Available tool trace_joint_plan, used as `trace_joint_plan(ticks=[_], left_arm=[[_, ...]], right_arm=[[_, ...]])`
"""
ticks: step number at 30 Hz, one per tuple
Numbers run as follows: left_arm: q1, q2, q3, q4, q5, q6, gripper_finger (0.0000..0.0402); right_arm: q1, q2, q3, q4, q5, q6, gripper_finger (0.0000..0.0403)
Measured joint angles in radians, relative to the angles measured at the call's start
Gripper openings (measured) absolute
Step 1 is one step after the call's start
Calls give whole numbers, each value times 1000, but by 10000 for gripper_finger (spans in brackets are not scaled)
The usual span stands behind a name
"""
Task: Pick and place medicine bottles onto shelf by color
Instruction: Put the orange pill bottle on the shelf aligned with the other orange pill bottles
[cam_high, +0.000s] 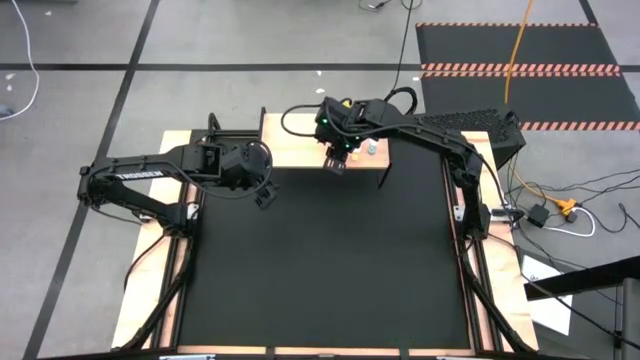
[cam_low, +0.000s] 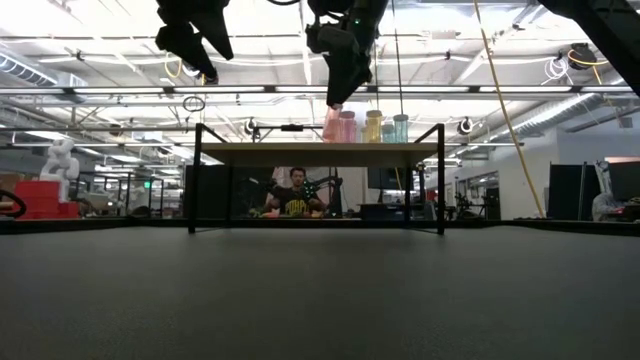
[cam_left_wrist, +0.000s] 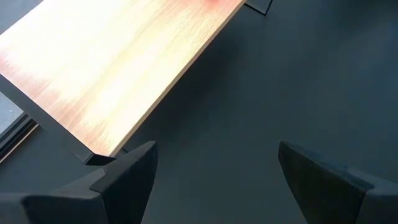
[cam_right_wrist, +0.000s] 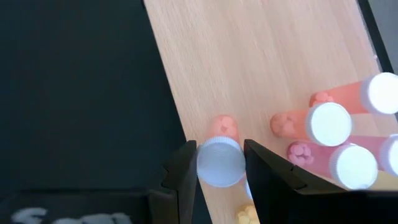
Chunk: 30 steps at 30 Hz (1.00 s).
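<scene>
The tan wooden shelf (cam_high: 300, 148) stands on black legs at the far edge of the black mat (cam_high: 320, 260). My right gripper (cam_right_wrist: 221, 165) is above the shelf's near edge, shut on a pink bottle (cam_right_wrist: 221, 134) with a white cap. Other pink bottles (cam_right_wrist: 326, 123) stand on their bases beside it on the shelf. In the low view, pink (cam_low: 348, 127), yellow (cam_low: 372, 125) and teal (cam_low: 400, 128) bottles stand in a row. My left gripper (cam_left_wrist: 217, 180) is open and empty above the mat, near the shelf's left corner (cam_left_wrist: 102, 149). My right gripper pinches the pink bottle's white cap (cam_right_wrist: 219, 163) between its two fingers, one on each side. The fingers come from above, pointing down. The bottle stands upright below them; in the low view its base (cam_low: 332, 138) is at the shelf top, though whether it rests there does not show.
A yellow bottle (cam_right_wrist: 249, 214) shows partly, close to my right gripper's fingers. The shelf's left half (cam_left_wrist: 112, 68) is bare wood. The mat spreads wide in front of the shelf. A person (cam_low: 295, 202) sits in the room behind the table.
</scene>
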<state>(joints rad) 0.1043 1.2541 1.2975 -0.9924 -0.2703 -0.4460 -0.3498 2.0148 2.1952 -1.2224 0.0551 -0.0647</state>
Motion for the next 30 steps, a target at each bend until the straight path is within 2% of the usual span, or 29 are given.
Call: trace_joint_plan(ticks=[9,18,30], left_arm=[[0,0,0,0,0,15,333],[0,0,0,1,0,-2,333],[0,0,0,0,1,-13,333]], right_arm=[[-12,0,0,0,-5,18,118],[-11,0,0,0,-6,19,142],[-11,0,0,23,-1,19,144]])
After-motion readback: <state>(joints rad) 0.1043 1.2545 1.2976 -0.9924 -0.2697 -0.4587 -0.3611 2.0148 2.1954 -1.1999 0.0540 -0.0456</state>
